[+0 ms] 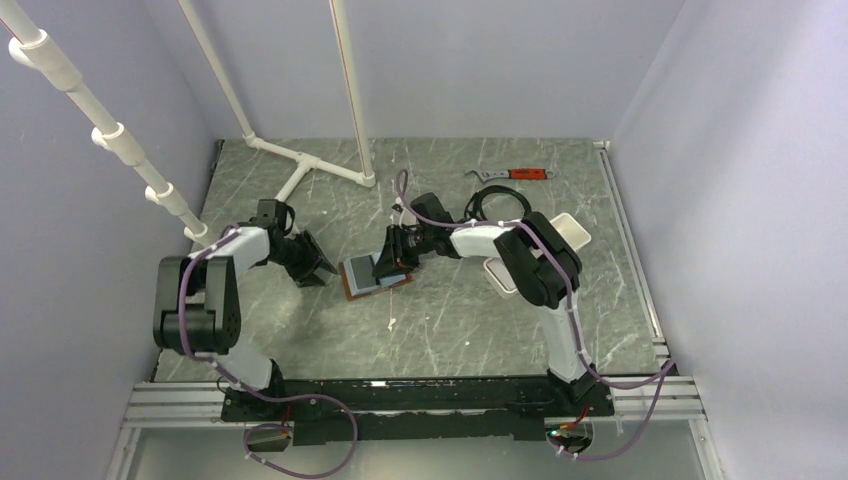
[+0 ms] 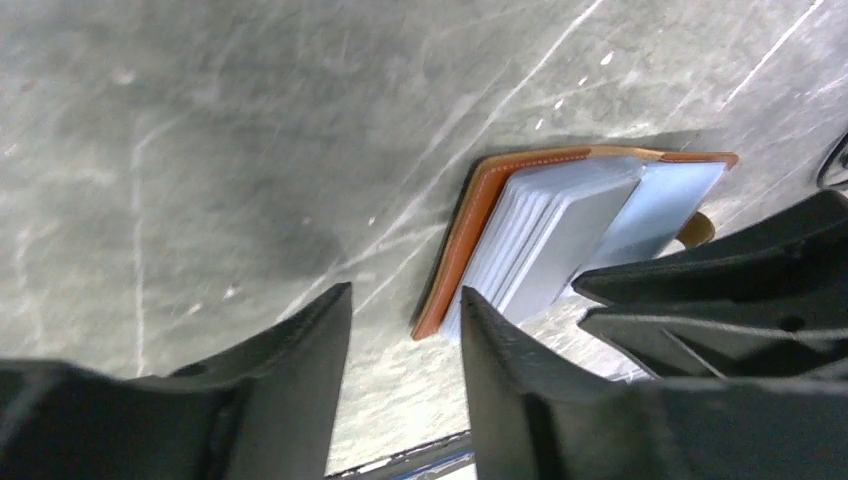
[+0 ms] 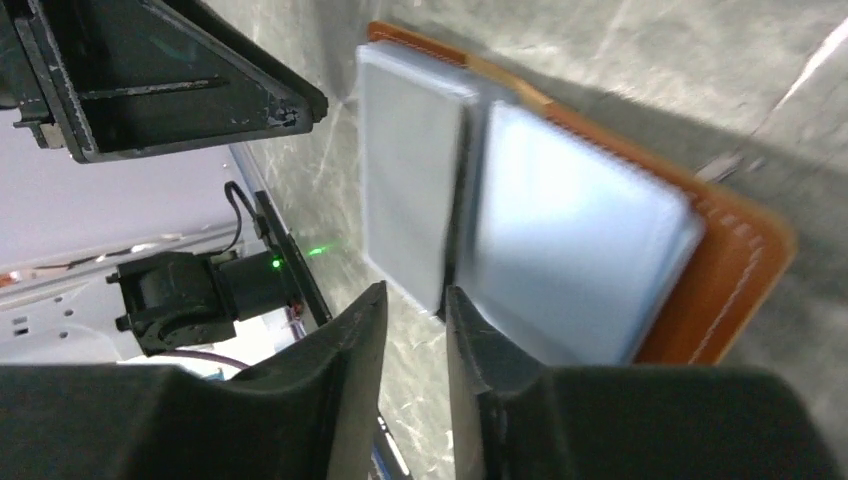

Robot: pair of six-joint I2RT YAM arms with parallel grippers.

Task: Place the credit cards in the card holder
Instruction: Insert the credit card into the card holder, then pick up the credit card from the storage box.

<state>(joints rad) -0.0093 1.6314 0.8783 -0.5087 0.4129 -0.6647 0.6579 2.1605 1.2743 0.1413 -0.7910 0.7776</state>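
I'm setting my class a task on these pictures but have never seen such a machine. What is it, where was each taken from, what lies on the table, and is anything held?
It is a robot: a left arm and a right arm bolted at the near edge of the table, each ending in a two-finger gripper. The wide picture looks down from above and behind; the other two come from wrist cameras, so the dark wedges at the bottom are each arm's own fingers. On the table lie an open brown card holder with greyish cards inside, a white tray, and a red-handled wrench. The left gripper is open; the right gripper, barely open, hovers at the cards. Neither visibly holds anything.
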